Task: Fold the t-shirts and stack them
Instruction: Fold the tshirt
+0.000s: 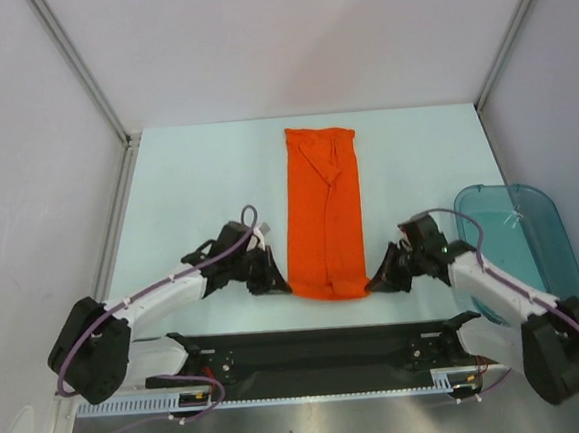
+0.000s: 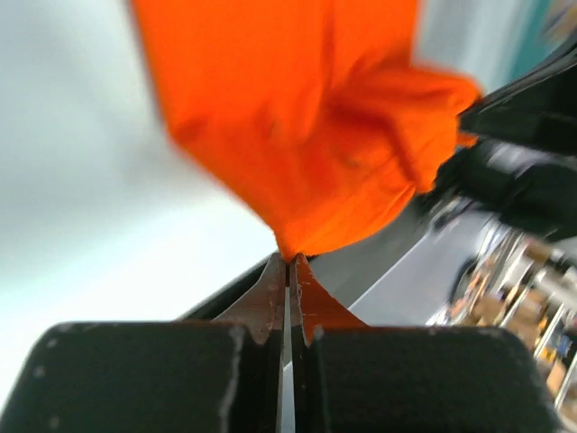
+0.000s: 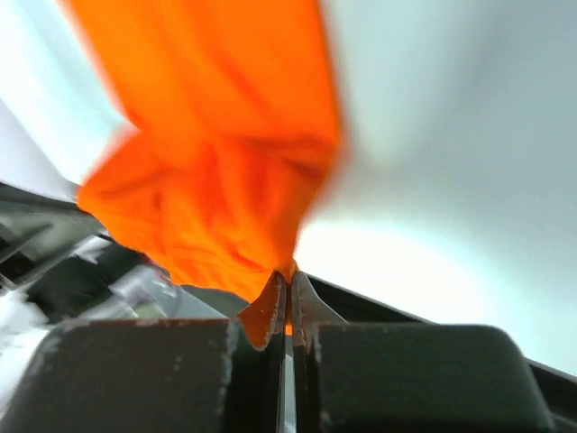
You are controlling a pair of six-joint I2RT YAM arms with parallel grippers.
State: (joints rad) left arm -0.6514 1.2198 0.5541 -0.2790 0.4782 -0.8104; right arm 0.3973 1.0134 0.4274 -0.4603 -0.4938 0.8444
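On pale table (image 1: 197, 184), soft orange t-shirt (image 1: 324, 214) in long folded strip, left gripper (image 1: 282, 281), right gripper (image 1: 376, 282) pinched on near corners

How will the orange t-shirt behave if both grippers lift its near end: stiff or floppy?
Probably floppy: the orange t-shirt bunches into soft creases where the left gripper and right gripper pinch it. The middle may sag between them.

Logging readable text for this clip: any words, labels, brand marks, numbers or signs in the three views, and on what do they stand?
None can be read.
The orange t-shirt is plain, with no print or visible tag.
The teal bin shows no label.
The background clutter at the right of the left wrist view is too blurred to read.
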